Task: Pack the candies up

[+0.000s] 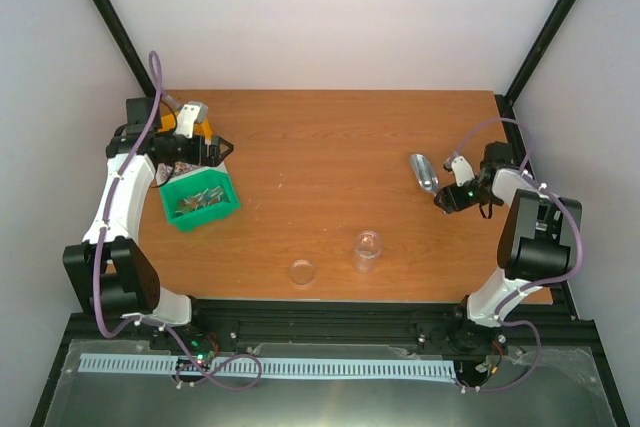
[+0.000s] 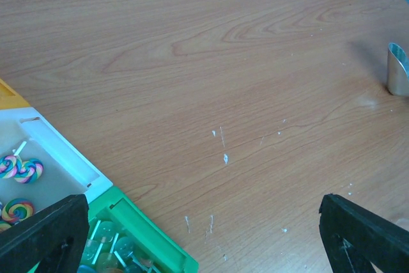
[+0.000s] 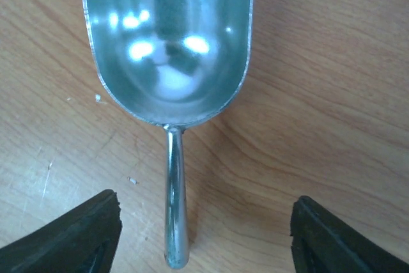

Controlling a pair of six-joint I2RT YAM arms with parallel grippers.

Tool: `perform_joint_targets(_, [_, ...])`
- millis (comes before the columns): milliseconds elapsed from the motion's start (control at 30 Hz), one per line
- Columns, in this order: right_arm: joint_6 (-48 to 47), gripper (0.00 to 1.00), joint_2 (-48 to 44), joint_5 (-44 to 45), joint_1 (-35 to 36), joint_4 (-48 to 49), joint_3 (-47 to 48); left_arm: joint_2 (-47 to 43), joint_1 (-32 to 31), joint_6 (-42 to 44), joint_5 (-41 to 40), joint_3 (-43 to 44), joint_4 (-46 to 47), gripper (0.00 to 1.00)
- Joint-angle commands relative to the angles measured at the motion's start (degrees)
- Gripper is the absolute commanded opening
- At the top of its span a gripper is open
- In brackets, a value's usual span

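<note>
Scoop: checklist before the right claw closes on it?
1. Scoop empty, lying bowl-up: ok.
2. Handle lies inside the right claw: ok, slightly off-centre.
3. Right claw jaws apart, not touching the handle: ok.
4. Left claw open, holding nothing, far from the scoop: ok.
5. Candies in the green bin: ok.
6. Jar upright, lid lying apart from it: ok. Whether the jar is empty: cannot tell.
</note>
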Motion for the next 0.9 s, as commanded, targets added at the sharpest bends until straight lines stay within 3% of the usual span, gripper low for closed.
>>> perform_joint_targets(0, [-1.3, 0.69, 1.6, -0.7, 0.0, 1.6, -0.6, -0.5, -0.1, 2.0, 2.4, 0.8, -1.0, 1.0])
perform_joint_targets(500, [-1.1, 0.35, 4.2, -0.5, 2.4, 3.8, -2.9, 0.7, -0.1, 2.1, 3.2, -0.1, -0.8, 1.0])
perform_joint_targets(600, [-1.2, 0.23, 3.5, -0.1, 3.0, 3.5, -3.0, 0.8, -0.2, 2.1, 3.2, -0.2, -0.8, 1.0])
perform_joint_targets(733, [-1.6, 0.08, 1.4, -1.3, 3.1, 0.2, -0.7, 1.1, -0.2, 2.3, 3.8, 0.2, -1.2, 1.0])
perform_joint_targets(867, [-4.9, 0.03, -1.9, -4.3, 4.1, -6.9, 3.4, 1.4, -0.1, 3.5, 5.1, 0.6, -2.3, 1.0])
